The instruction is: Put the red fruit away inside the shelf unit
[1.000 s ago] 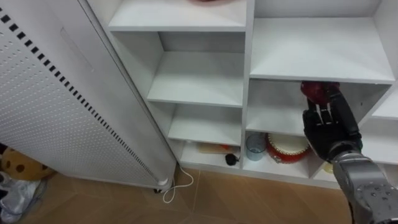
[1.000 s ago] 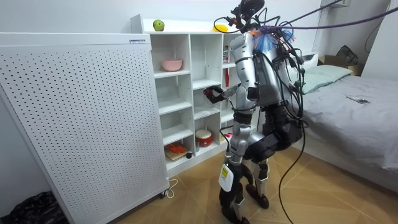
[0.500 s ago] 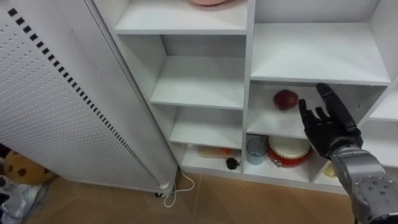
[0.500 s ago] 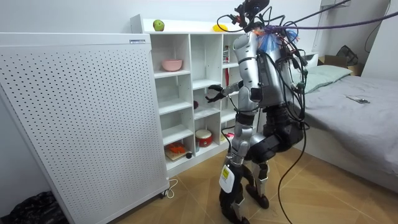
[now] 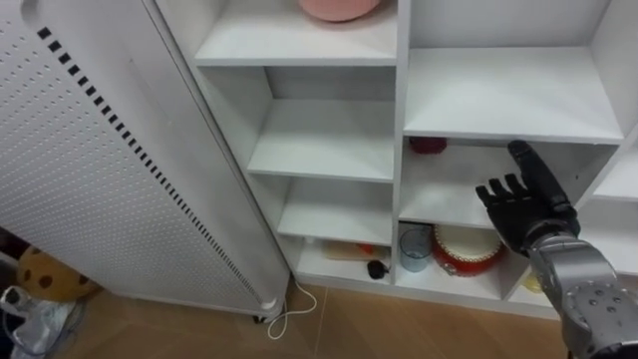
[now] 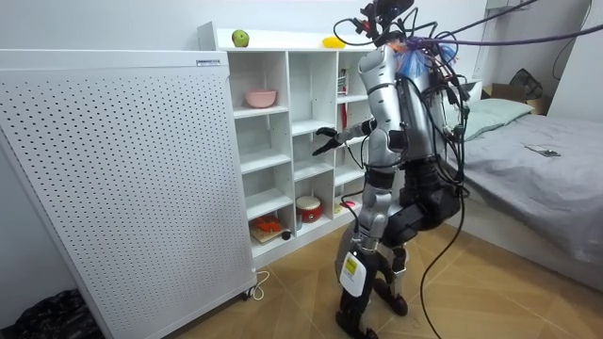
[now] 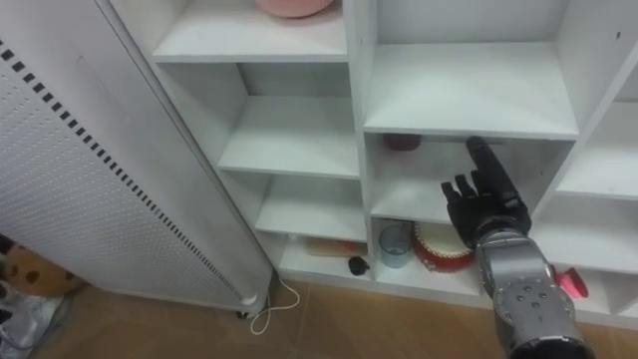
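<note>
Right hand point(image 5: 518, 204), glossy black, fingers spread and empty, hovers before a smooth white shelf point(image 5: 439, 206) of the closet point(image 5: 399, 120). The round dark-red fruit point(image 5: 429, 145) lies far back-left on it, apart from the hand.

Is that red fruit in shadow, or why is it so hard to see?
Left eye view: the fruit sits deep in its cubby, dimmed by the shelf above, whose edge hides its top; the right hand does not cover it. Right eye view: the same. Room view: even light, cupboard shaded inside.
</note>
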Controlling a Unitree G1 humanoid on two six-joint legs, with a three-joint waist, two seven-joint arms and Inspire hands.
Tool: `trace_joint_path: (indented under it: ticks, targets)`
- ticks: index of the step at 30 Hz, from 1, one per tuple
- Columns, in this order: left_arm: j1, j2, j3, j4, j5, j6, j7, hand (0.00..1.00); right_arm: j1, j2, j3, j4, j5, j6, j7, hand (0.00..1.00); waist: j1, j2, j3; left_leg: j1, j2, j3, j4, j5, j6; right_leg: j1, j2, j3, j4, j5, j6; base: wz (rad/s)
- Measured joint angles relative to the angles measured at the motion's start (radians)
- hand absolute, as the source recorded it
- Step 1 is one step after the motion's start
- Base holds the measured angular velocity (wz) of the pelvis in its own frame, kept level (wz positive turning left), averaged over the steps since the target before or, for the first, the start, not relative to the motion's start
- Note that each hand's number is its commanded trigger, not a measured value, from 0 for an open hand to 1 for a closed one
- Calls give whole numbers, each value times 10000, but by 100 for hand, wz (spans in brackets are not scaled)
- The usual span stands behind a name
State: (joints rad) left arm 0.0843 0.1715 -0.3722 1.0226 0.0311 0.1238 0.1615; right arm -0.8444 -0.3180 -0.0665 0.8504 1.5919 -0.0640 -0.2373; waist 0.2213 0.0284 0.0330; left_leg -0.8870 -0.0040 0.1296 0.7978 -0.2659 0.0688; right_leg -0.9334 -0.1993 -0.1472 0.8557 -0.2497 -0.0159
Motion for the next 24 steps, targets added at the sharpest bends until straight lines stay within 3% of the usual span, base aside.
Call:
trace_joint_path:
  ticks: [8, 15, 18, 24]
  targets:
    - [195, 24, 93, -299, 78, 18, -285, 0, 122, -50, 0, 1135, 170, 196, 977, 0, 27, -27, 40, 896, -29, -112, -267, -88, -36, 982, 25, -109, -322, -112, 115, 3]
    - [173, 117, 454, -215, 15, 28, -701, 0, 1672, -140, -98, 2921, 146, 543, 2547, 0, 19, 8, 100, 2250, 32, -405, -1180, -33, -24, 2658, 285, -479, -1647, 101, 272, 2]
    - [142, 106, 1003, -87, 105, 3, -828, 0, 2512, -140, -183, 3711, -272, 764, 3036, 0, -5, 7, 123, 2899, 27, -417, -1715, 13, -33, 3336, 334, -588, -2209, 221, 298, -2]
    - [-7, 122, 1917, 362, 251, -75, -855, 0, 3793, -89, -201, 4406, -1739, 868, 3428, 0, -563, -12, 128, 4373, -102, -360, -3282, 365, -60, 4753, 414, -749, -3537, 421, 458, 2]
